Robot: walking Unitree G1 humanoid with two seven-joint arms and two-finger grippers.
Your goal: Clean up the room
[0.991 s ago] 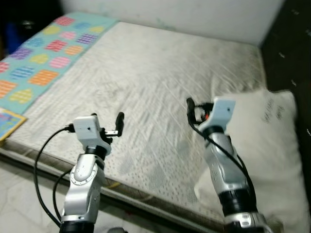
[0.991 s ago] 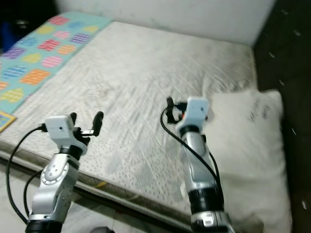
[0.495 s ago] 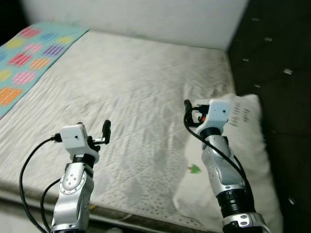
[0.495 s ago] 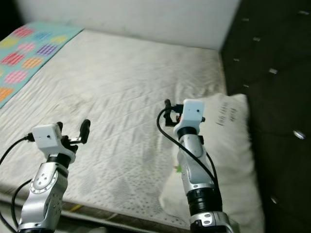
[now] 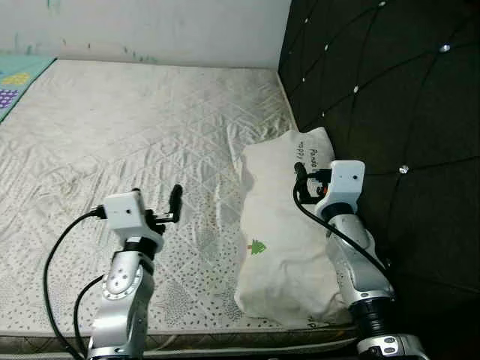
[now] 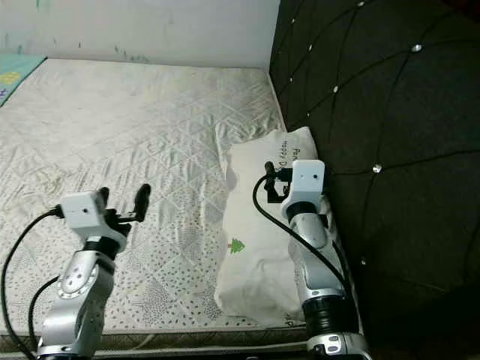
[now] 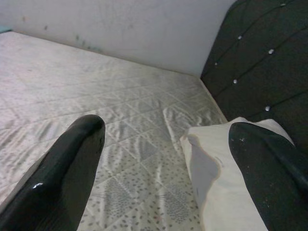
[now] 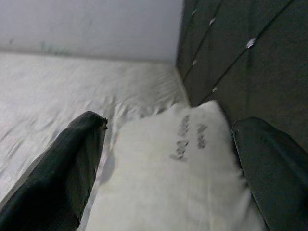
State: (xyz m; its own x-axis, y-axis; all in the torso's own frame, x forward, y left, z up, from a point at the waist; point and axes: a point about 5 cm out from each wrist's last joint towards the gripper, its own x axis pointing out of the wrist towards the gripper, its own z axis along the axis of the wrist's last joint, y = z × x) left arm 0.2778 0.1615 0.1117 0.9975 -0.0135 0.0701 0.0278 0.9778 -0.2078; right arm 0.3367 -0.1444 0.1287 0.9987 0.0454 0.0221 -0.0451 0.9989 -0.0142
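while beside headboard (image 5: 390,90), pillow (image 5: 281,225)

My left arm (image 5: 124,285): raised, forearm upright, cable looping from the wrist. My left gripper (image 7: 163,159): fingers spread wide, holding nothing. My right arm (image 5: 358,262): raised, forearm upright, bent forward at the wrist. My right gripper (image 8: 168,163): fingers parted, holding nothing.

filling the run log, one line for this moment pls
left gripper: open, over mattress | right gripper: open, above pillow | headboard: beside pillow
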